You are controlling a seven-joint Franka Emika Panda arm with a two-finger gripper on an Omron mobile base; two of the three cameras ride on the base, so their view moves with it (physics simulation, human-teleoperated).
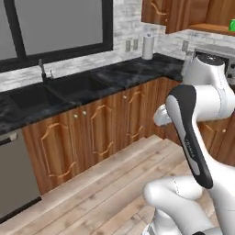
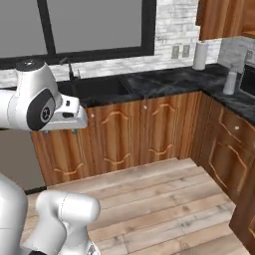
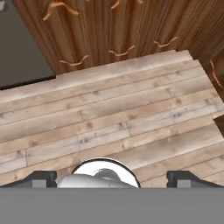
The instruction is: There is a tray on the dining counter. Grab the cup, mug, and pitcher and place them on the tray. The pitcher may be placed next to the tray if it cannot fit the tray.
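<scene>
My gripper [image 3: 111,178] hangs over the bare wooden floor with its two dark fingertips [image 3: 43,178] far apart, open and holding nothing. From the right base view the hand [image 2: 64,117] sits level in front of the cabinets, with the arm folded up. A pale grey pitcher [image 2: 229,81] with a narrowed neck stands on the black counter at the far right, well away from the gripper. In the left base view it peeks out behind the arm [image 1: 187,64]. The tray, the dining counter, the cup and the mug are out of view.
A black marble kitchen counter [image 1: 119,75] with a dark sink [image 1: 50,92] and faucet [image 1: 42,69] runs under a window. A white paper-towel roll [image 2: 199,55] stands near the corner. Wooden cabinets [image 2: 149,132] and a grey dishwasher [image 1: 13,176] line the floor.
</scene>
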